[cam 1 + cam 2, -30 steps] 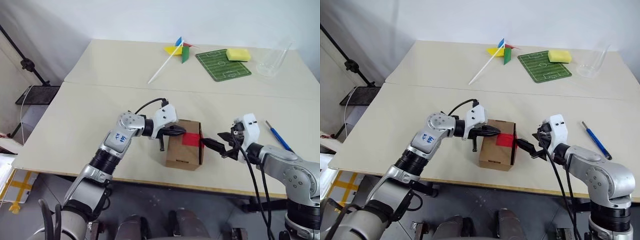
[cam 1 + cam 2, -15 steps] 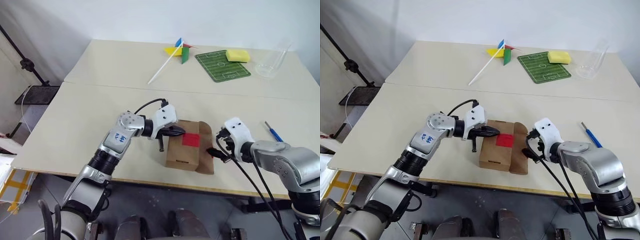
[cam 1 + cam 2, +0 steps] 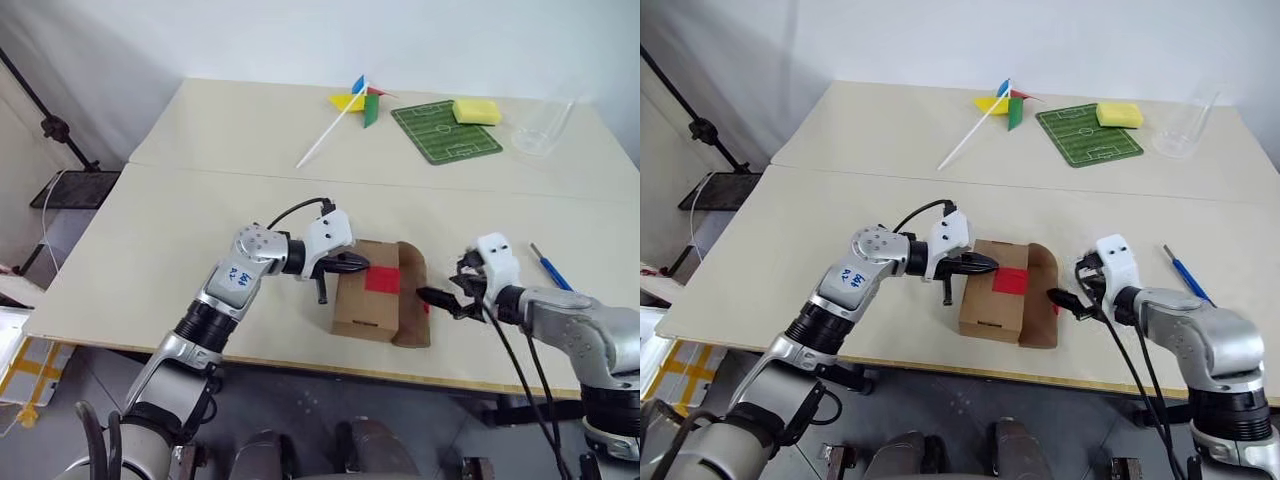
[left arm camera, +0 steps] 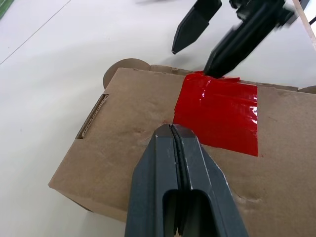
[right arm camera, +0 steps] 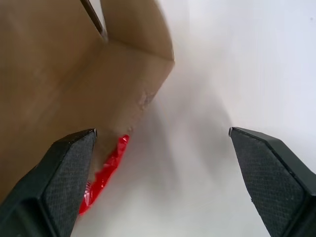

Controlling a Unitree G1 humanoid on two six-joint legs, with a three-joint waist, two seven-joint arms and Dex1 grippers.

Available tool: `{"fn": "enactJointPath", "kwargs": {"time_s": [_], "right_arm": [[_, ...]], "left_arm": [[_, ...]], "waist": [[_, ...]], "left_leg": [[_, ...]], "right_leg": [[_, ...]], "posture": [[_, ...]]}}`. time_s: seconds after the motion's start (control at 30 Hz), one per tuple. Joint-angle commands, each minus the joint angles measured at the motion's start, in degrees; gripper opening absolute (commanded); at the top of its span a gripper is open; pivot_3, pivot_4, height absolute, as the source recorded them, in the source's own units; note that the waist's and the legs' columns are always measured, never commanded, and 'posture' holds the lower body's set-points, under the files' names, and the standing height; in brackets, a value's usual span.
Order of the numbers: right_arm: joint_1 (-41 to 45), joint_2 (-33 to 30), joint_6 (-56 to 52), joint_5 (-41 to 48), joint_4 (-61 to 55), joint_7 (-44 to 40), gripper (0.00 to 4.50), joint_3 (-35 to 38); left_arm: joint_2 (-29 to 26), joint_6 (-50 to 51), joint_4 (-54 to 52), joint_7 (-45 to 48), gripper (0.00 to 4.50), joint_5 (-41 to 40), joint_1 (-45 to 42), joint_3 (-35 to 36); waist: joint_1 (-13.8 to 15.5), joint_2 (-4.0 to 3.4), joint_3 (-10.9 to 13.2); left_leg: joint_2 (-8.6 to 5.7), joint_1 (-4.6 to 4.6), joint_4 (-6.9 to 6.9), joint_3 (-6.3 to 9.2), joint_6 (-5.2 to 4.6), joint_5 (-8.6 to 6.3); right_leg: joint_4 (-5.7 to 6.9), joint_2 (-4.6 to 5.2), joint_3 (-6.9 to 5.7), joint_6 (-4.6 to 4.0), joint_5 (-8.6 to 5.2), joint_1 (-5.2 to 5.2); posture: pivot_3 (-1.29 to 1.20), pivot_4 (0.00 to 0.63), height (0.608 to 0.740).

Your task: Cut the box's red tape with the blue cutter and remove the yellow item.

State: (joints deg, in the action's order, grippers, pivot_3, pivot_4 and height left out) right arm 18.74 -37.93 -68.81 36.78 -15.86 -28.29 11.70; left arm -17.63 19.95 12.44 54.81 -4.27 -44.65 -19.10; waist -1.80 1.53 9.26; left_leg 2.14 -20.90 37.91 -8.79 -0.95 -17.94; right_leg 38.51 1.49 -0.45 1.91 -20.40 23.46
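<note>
**Two grippers at the box, end flap swung open**

Two jaw states. Left gripper [image 3: 362, 264] has its fingers pressed together, nothing between them, tips resting on the box [image 3: 366, 305] lid just short of the red tape [image 3: 382, 279]. Right gripper [image 3: 436, 299] has its fingers spread wide with nothing between them; the opened end flap [image 3: 413, 303] sits just ahead of its tips.

Around the jaws:
- Flap stands out from the box end on the right gripper's side, between that gripper and the box interior. Can't see inside the box from any view.
- Right wrist view: plain brown flap face beside one finger, a torn bit of red tape at its lower edge, bare table between the fingers.
- Blue cutter [image 3: 556, 276] lies flat on the table beyond the right gripper, well apart from the box.
- Far across the table from both jaws: pinwheel [image 3: 343, 113] on a white stick, green football-pitch mat [image 3: 444, 131], yellow sponge [image 3: 476, 110] on the mat's corner, clear plastic cup [image 3: 541, 128] standing upright.

Materials: box is matte corrugated cardboard, rectangular, rounded tuck flaps. Tape is glossy, wrinkled, square. Finger pads are black and finely ribbed. Table [image 3: 200, 215] is smooth pale beige, two tops butted with a seam.
</note>
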Motion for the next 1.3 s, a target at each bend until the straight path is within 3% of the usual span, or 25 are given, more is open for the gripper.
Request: {"fn": "enactJointPath", "kwargs": {"time_s": [0.03,0.23,0.33,0.63,0.8,1.03,1.27,1.3], "right_arm": [[1.0,-1.7,-0.1,3.0,3.9,-6.8,4.49,-0.5],[4.2,-2.3,1.1,1.9,10.6,-12.6,4.49,-5.7],[7.4,-1.5,3.1,-0.1,14.5,-15.9,3.91,-10.5],[14.6,-0.7,0.6,-1.7,24.7,-20.8,0.74,-14.8],[20.3,0.6,-8.9,0.2,32.3,-21.2,0.74,-12.9],[22.0,1.5,-16.6,1.7,32.9,-22.1,0.74,-13.0],[23.3,5.7,-19.4,1.4,34.5,-18.5,0.74,-8.9],[23.1,5.7,-19.0,1.1,34.4,-18.3,0.56,-9.1]], "left_arm": [[-0.7,1.3,1.2,-0.2,0.0,1.7,1.5,-1.4],[-1.1,1.6,0.4,-0.4,0.0,1.5,1.8,-1.0],[-1.6,0.3,-1.4,0.7,0.0,0.7,2.9,-0.9],[-3.1,-1.2,-5.1,1.4,0.0,-0.2,5.0,0.8],[-4.6,-2.3,-4.6,1.9,0.0,0.0,5.0,1.2],[-4.4,-2.9,-4.5,1.8,0.0,0.3,5.4,1.1],[-4.1,-3.0,-4.8,1.9,0.0,0.2,6.1,0.9],[-4.0,-3.1,-4.9,2.0,0.0,0.3,6.1,0.8]], "waist": [[0.1,0.0,0.0],[-0.1,0.0,0.0],[-0.5,0.0,0.0],[-0.7,0.0,0.0],[-1.1,0.0,0.0],[-1.1,0.0,0.0],[-1.3,-0.01,0.0],[-1.3,-0.01,0.0]], "left_leg": [[0.0,0.0,0.0,0.0,0.0,0.0],[0.0,0.0,0.0,0.01,-0.02,-0.01],[0.0,0.05,0.0,0.01,-0.01,0.0],[0.02,0.06,-0.03,0.02,0.0,0.0],[0.03,0.07,-0.01,0.02,0.0,0.0],[0.02,-0.07,-0.01,0.14,-0.01,0.0],[0.02,-0.07,-0.01,0.15,0.0,0.0],[0.02,-0.07,-0.01,0.15,0.0,0.0]], "right_leg": [[-0.01,0.0,-0.01,0.0,0.0,0.0],[-0.02,0.01,-0.01,0.0,0.0,0.0],[0.0,0.01,0.0,0.0,0.0,-0.04],[-0.01,0.01,-0.03,-0.01,0.0,-0.03],[0.03,0.02,-0.03,-0.03,0.01,-0.04],[-0.05,0.04,-0.13,-0.03,0.01,0.01],[-0.02,0.04,-0.13,-0.03,0.01,0.01],[-0.02,0.04,-0.13,-0.03,0.01,0.01]], "posture": [[0.0,0.15,0.74],[0.0,0.15,0.74],[0.0,0.15,0.74],[0.0,0.15,0.74],[0.0,0.15,0.74],[0.0,0.15,0.74],[0.0,0.15,0.74],[0.0,0.15,0.74]]}}
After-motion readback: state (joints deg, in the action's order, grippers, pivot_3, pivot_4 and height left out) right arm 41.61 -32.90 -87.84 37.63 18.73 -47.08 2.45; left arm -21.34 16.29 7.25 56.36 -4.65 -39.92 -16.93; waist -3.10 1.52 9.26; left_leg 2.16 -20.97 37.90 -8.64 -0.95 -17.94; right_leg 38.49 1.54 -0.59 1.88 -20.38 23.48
